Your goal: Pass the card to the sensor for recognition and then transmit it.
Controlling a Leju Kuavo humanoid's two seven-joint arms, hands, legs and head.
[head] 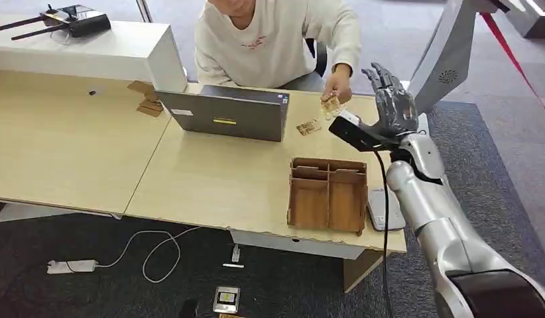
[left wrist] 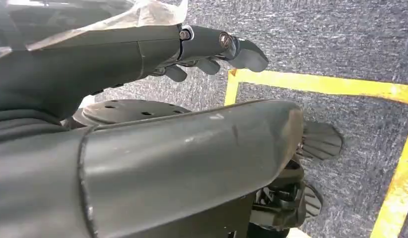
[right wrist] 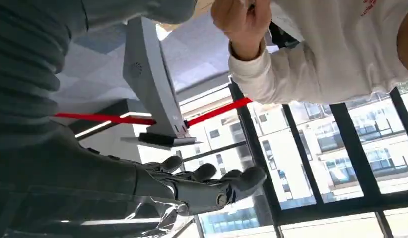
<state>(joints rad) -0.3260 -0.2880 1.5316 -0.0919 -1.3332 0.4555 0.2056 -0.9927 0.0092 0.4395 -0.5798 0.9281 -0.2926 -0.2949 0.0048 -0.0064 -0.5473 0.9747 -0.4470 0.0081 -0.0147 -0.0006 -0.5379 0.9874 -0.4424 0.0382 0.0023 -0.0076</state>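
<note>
**Right hand raised and empty, card in the person's grasp**

I see my right arm reaching up from the lower right, forearm slanting toward the far edge of the table (head: pixel 210 192). The right hand (head: pixel 392 99) stands upright, fingers spread apart and pointing up, nothing in it; the right wrist view shows those fingers (right wrist: pixel 207 181) loosely extended against the windows. Just beside it, a person's hand (head: pixel 337 85) pinches one card (head: pixel 331 106) above the tabletop. A second card (head: pixel 309 126) lies flat on the table, near the laptop (head: pixel 223 114). The wooden tray (head: pixel 328 194) sits nearer to me, with a grey sensor pad (head: pixel 382 211) touching its right side. My left hand (left wrist: pixel 212 49) hangs over the carpet, fingers gently curled and holding nothing.
</note>
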